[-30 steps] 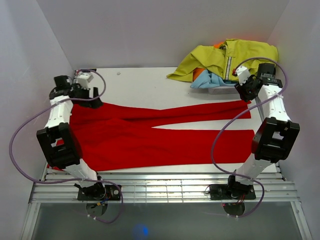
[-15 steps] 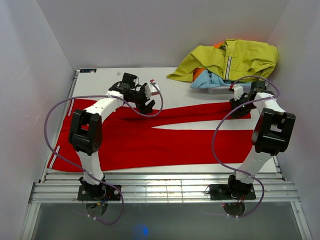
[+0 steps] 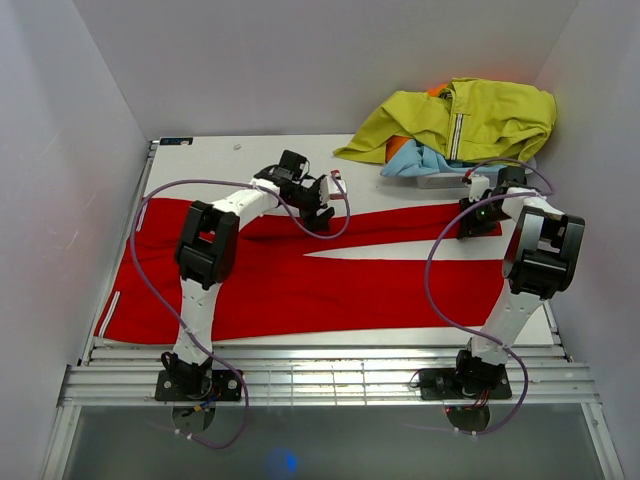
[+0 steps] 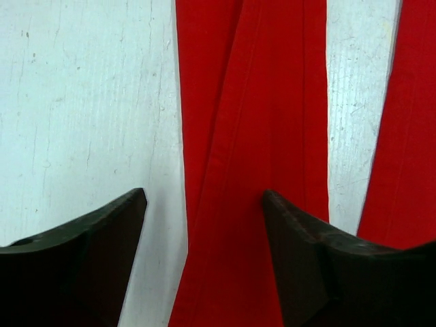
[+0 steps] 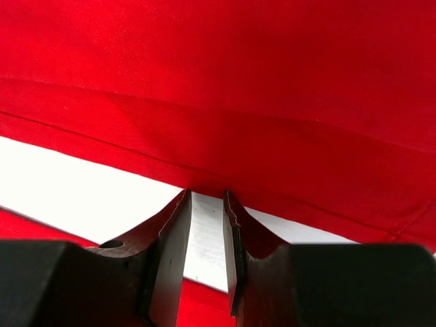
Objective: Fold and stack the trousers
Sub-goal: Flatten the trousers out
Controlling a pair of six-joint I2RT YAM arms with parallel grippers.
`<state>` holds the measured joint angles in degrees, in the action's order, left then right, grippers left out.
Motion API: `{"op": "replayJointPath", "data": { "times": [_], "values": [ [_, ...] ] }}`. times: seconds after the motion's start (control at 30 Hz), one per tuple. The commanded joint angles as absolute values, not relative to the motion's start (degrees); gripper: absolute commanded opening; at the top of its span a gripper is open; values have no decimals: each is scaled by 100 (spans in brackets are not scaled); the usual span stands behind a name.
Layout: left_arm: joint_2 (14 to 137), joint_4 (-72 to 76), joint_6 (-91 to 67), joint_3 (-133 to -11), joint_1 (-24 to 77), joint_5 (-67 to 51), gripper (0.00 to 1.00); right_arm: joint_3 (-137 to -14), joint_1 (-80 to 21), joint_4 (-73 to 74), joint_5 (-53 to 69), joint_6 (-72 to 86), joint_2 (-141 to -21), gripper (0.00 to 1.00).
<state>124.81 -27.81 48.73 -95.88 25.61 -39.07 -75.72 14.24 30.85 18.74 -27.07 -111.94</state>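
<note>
trousers lie flat across the tabletop, long axis left to right, waist at your left, cuffs at your right. your left pincer hangs over the far leg near the crotch, jaws wide apart astride its far edge. your right pincer sits at that leg's cuff end, tips at its inner edge, jaws nearly together; you cannot tell whether they nip cloth. count: one pair of trousers, two legs, one yellow jacket and one blue garment, far right.
</note>
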Motion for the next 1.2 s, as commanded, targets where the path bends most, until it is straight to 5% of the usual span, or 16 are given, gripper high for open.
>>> {"op": "replayJointPath", "data": {
  "times": [0.0, 0.2, 0.4, 0.43, 0.7, 0.73, 0.77, 0.8, 0.9, 1.1, 1.17],
  "values": [
    [12524, -3005, 5097, -9949, 2540, -4333, 77, -7453, 1494, 2979, 1380, -2654, -11487, 32],
    [12656, -3137, 5124, -10037, 2549, -4254, 40, -7409, 1573, 3015, 1239, -2795, -11496, 32],
    [12656, -3708, 5291, -10256, 2549, -4438, 15, -7365, 1635, 3050, 1134, -2918, -11470, 32],
    [12648, -3787, 5300, -10274, 2540, -4421, 0, -7365, 1643, 3050, 1125, -2935, -11461, 32],
    [12709, -3498, 5264, -10353, 2505, -3780, 0, -7251, 1749, 3067, 1002, -3111, -11408, 31],
    [12744, -3498, 5265, -10406, 2505, -3649, 6, -7242, 1758, 3093, 1011, -3155, -11417, 32],
    [12796, -3463, 5230, -10424, 2505, -3569, 25, -7242, 1758, 3111, 1072, -3199, -11400, 32],
    [12814, -3402, 5134, -10424, 2505, -3481, 34, -7242, 1749, 3129, 1133, -3234, -11391, 32],
    [12841, -3112, 5089, -10292, 2479, -3243, 52, -7260, 1758, 3269, 1546, -3331, -11250, 33],
    [13025, -3146, 5229, -10344, 2443, -3427, 57, -7627, 1740, 3507, 2759, -3016, -10837, 33],
    [13078, -3304, 5291, -10371, 2443, -3524, 52, -7795, 1749, 3454, 2891, -2787, -10863, 34]
  ]
}}
